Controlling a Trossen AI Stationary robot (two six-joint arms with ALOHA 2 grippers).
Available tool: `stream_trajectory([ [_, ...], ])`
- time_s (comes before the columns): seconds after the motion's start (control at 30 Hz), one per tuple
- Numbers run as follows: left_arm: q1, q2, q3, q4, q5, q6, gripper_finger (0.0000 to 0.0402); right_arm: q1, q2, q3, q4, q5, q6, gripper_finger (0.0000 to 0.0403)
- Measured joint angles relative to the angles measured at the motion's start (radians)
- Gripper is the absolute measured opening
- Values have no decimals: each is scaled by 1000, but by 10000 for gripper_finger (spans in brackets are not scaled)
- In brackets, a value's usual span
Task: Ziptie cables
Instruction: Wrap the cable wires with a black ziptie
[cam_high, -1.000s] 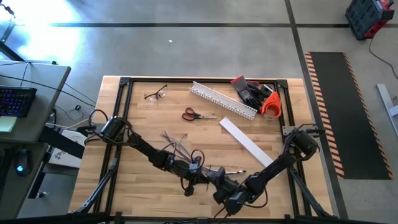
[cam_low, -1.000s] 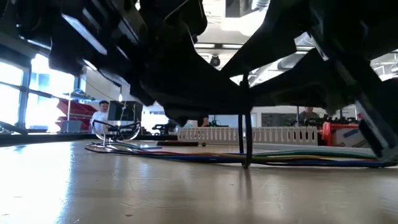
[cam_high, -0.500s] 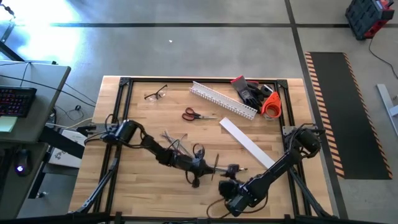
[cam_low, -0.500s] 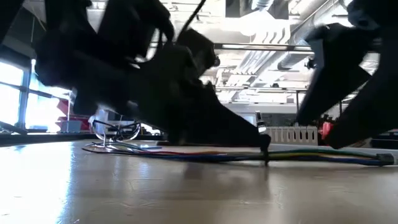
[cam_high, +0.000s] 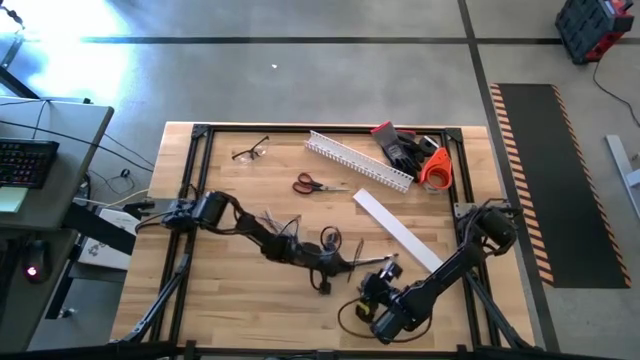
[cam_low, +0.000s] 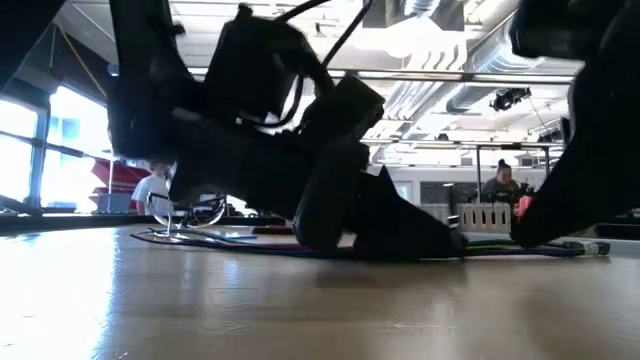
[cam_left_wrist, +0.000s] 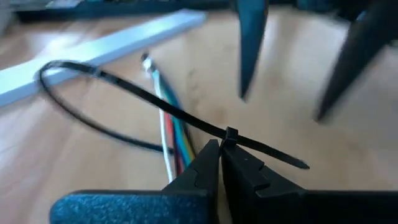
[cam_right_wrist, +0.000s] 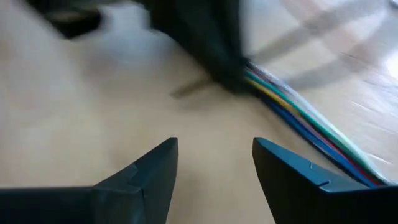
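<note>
Wooden table, frame centre — left gripper pinching looped black ziptie around multicoloured cables; right gripper spread.

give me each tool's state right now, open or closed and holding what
Left tool: closed on the ziptie, at its head, beside the cables.
Right tool: open, holding nothing, just off the table.
</note>
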Motion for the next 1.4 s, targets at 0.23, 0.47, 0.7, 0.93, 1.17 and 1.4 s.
stream_trajectory([
  [0.23, 5, -165, 0, -423, -65, -71, 0, -6, -49, -1, -237, 4, 194, 178],
  [0.47, -17, -272, -18, -584, -111, -116, 0, -14, -104, -67, -200, 87, 180, 170],
  [0.7, -78, -297, -64, -578, -255, -244, 0, -26, -102, -157, 241, 139, -18, 170],
  [0.93, -118, -289, -67, -597, -350, -310, 0, -67, -61, -165, 629, 131, -279, 169],
  [1.17, -115, -289, -67, -599, -411, -286, 0, -131, 72, -47, 526, 151, -150, 169],
  [1.4, -113, -289, -67, -600, -447, -248, 0, -163, 114, 72, 231, 205, -48, 169],
])
